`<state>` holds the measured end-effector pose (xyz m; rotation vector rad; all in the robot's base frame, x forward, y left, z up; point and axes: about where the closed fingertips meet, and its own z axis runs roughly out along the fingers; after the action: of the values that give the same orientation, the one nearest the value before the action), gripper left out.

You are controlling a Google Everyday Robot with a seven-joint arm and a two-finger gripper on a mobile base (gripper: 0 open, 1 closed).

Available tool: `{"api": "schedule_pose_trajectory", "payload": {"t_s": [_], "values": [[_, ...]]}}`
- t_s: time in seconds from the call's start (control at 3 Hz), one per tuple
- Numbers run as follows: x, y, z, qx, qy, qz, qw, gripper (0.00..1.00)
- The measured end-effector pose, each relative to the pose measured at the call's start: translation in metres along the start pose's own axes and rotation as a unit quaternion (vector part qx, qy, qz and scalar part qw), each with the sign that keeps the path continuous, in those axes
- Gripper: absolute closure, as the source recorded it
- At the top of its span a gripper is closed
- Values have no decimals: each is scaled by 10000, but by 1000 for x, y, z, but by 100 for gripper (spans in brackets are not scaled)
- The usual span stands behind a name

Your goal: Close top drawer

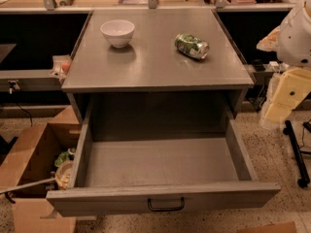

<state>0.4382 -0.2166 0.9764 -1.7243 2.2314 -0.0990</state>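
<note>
Right now you have the top drawer (160, 165) pulled far out of the cabinet (155, 69) toward the camera. Its wide grey wood-grain front sits at the bottom of the view, and the small dark bar handle (166, 205) is at the middle of that front. You can see straight down into the drawer, to its bare grey floor and both side walls.

Your gripper (276, 114) hangs at the right edge of the view, on the pale yellow end of the white arm. It is just beyond the cabinet's right front corner and above the speckled floor (272, 154). It is well apart from the handle and touches no part of the drawer. Whether it is released or clenched, you cannot tell from this angle, and nothing shows in its grasp.

On the cabinet top a white bowl (117, 32) stands upright toward the back left. A green can (192, 45) lies on its side to the right of it, apart from the bowl.

An open cardboard box (29, 154) sits on the floor to the left of the drawer, close beside its left wall.
</note>
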Motion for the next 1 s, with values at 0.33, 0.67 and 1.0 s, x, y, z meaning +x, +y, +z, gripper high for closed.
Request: {"api": "schedule_pose_trajectory", "payload": {"t_s": [0.33,0.67,1.0], "values": [[0,0,0,-1,0,0,10000,0],[2,19,34,-272,-20,-202,9994,0],[4,66,89,-729,-223,-562,9955,0]]}}
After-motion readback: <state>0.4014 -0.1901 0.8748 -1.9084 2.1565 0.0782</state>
